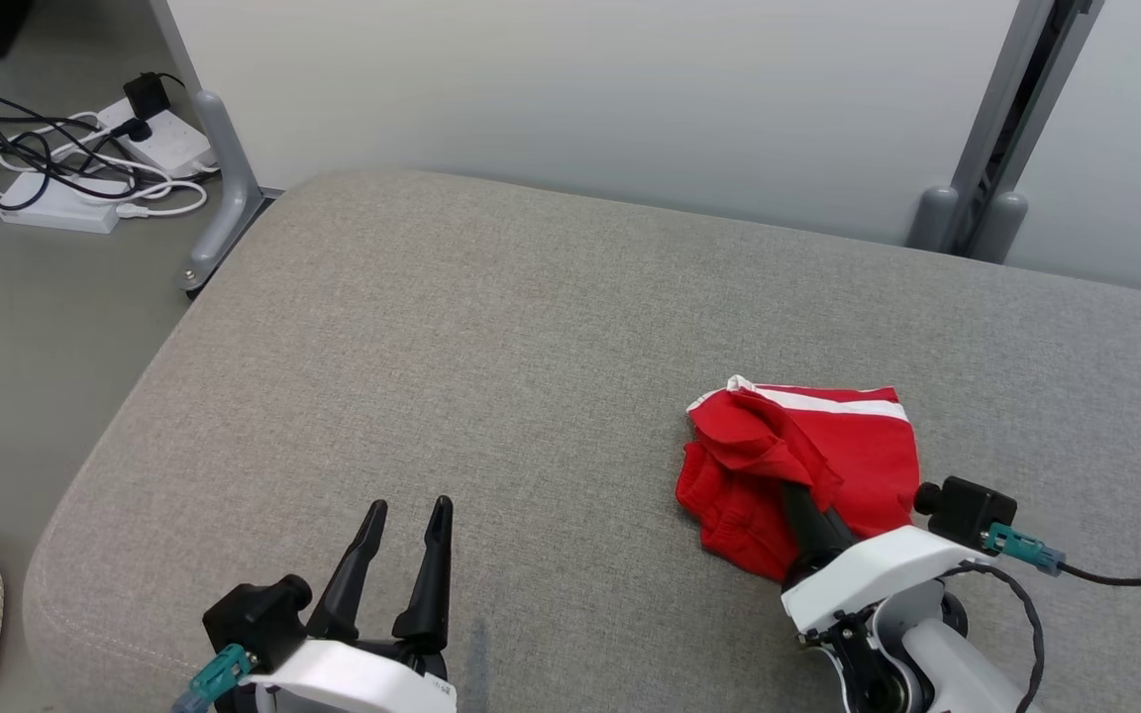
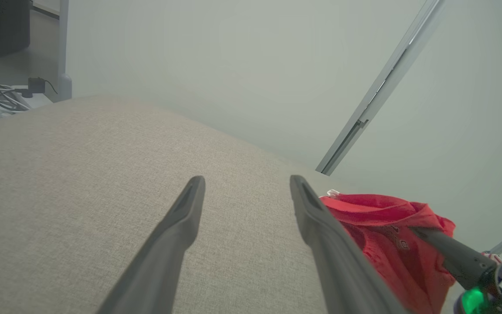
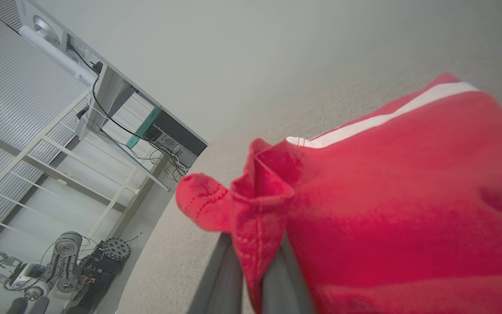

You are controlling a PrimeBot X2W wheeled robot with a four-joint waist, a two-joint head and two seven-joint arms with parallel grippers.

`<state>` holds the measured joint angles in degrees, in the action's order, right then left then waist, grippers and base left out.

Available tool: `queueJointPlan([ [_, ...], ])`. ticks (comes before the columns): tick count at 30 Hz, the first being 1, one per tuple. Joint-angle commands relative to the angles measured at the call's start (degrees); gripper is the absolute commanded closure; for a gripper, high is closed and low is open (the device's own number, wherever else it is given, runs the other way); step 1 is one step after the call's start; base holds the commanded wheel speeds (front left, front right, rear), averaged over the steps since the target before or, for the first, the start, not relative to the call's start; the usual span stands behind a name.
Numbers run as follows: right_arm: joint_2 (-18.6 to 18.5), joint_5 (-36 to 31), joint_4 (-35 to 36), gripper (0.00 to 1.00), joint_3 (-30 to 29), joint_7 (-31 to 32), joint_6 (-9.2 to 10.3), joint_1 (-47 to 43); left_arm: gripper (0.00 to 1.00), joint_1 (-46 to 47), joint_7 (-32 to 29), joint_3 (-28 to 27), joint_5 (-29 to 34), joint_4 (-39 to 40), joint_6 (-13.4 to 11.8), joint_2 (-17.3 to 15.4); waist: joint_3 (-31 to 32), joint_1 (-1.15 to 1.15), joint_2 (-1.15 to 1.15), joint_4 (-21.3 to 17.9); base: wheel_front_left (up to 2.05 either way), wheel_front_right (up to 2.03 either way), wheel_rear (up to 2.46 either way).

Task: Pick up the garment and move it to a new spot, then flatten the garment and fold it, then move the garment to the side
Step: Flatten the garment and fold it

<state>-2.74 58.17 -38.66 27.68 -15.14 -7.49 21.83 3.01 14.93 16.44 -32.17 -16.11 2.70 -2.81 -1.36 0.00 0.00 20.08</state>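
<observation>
Garment (image 1: 828, 446) bunched on the couch (image 1: 432, 327), right gripper (image 1: 800, 500) clamped on it; left gripper (image 1: 410, 507) hovers, fingers wide apart.

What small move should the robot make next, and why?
Probably open the right gripper: it is shut on a fold of the garment, which lies crumpled on the cushion. The left gripper is open and apart from it.

Robotics lab: white power strips (image 1: 53, 205) with tangled black cables (image 1: 31, 149) beside the grey fabric-padded surface (image 1: 432, 327), wheeled grey metal machinery (image 3: 66, 261) beyond.
</observation>
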Motion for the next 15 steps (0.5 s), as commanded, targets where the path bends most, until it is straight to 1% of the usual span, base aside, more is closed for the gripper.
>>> queueJointPlan([
  [1, -0.35, -0.22, -0.74, 1.0, 0.52, -0.05, 0.01, 0.87, 0.0, 0.1, 0.28, -0.02, -0.3, 0.08, -0.29, -0.23, -0.14, 0.0, 0.0, 0.21, 0.0, 0.0, 0.0],
  [7, -0.37, 0.48, -4.14, 1.0, 3.23, -0.05, 0.01, 2.48, 0.0, 0.25, 0.28, 0.38, -1.15, 0.28, -0.62, -0.23, -0.64, 0.0, 0.0, 0.66, 0.0, 0.0, 0.0],
  [8, -0.36, 0.6, -4.65, 0.6, 3.73, -0.05, 0.01, 2.7, 0.0, 0.2, 0.28, 0.44, -1.23, 0.28, -0.64, -0.24, -0.68, 0.0, 0.0, 0.68, 0.0, 0.0, 0.0],
  [9, -0.38, 0.56, -4.9, 0.0, 4.09, -0.06, 0.01, 3.08, 0.0, 0.16, 0.28, 0.45, -1.32, 0.3, -0.69, -0.22, -0.75, 0.0, 0.0, 0.67, 0.0, 0.0, 0.0],
  [12, -0.32, 1.11, -4.66, 0.0, 6.56, -0.06, 0.01, 3.51, 0.0, 0.22, 0.28, 0.46, -1.51, 0.24, -0.61, -0.23, -0.98, 0.0, 0.0, 0.66, 0.0, 0.0, 0.0],
  [15, -0.33, 3.19, -3.18, 0.0, 9.46, 0.09, 0.01, 3.04, 0.0, 0.19, 0.29, 0.39, -1.59, 0.16, -0.66, -0.22, -1.01, 0.0, 0.0, 0.5, 0.0, 0.0, 0.0],
])
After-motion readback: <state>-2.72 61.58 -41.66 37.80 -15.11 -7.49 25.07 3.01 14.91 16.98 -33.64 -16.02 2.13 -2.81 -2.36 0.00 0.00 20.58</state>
